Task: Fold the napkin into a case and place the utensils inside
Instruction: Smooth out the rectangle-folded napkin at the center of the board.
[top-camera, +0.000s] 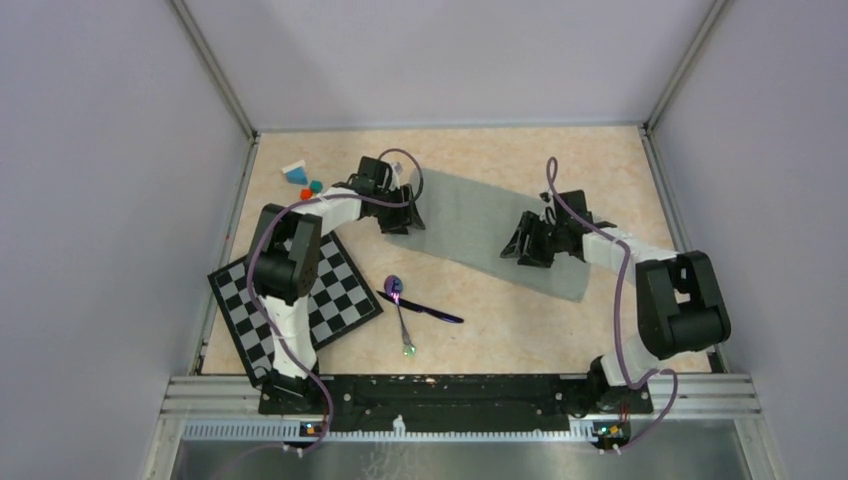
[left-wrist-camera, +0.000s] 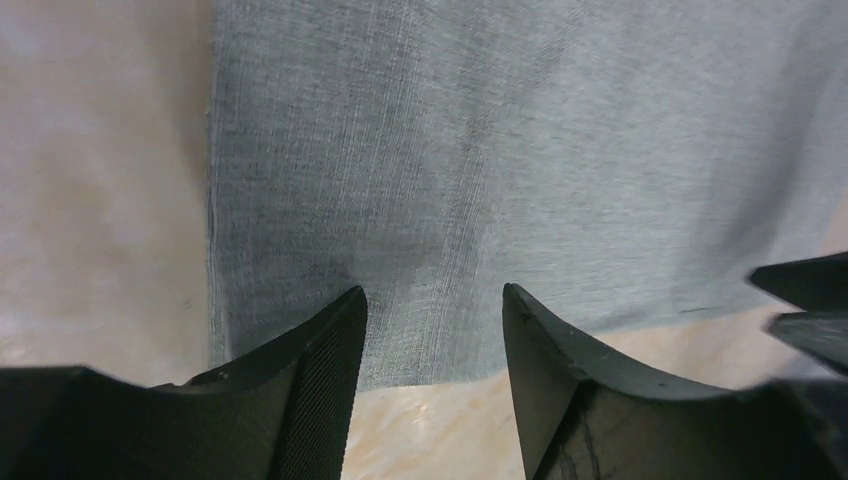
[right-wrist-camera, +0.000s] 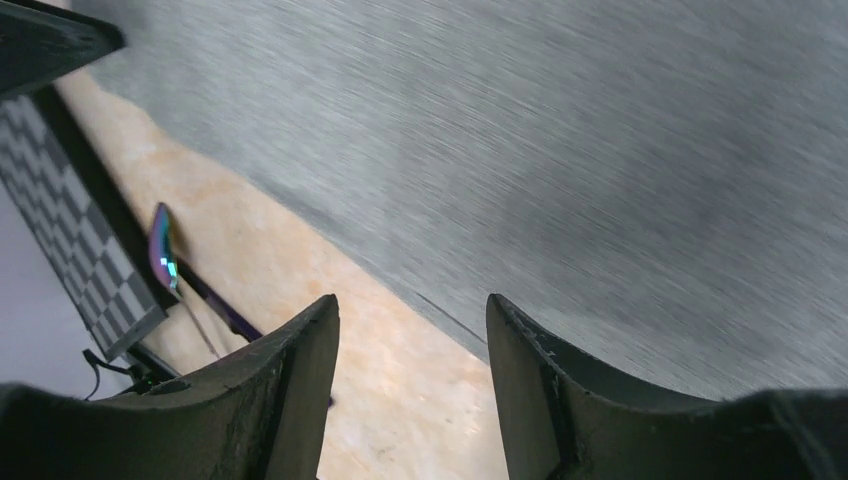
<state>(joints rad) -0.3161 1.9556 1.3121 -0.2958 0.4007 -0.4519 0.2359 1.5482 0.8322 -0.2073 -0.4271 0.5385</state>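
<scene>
The grey-green napkin (top-camera: 480, 225) lies flat as a long strip, slanting from back left to front right. No case is in view. My left gripper (top-camera: 405, 220) hovers open over the strip's left end, and its fingers (left-wrist-camera: 330, 340) straddle the near hem of the napkin (left-wrist-camera: 500, 150). My right gripper (top-camera: 522, 248) stands open over the napkin's front edge (right-wrist-camera: 600, 150), holding nothing. The utensils lie crossed on the bare table in front. They are the purple spoon (top-camera: 400, 305) and the dark knife.
A black-and-white checkered board (top-camera: 300, 300) lies at the front left under the left arm, with its corner close to the spoon. Small coloured blocks (top-camera: 302, 180) sit at the back left. Walls close in the table on three sides.
</scene>
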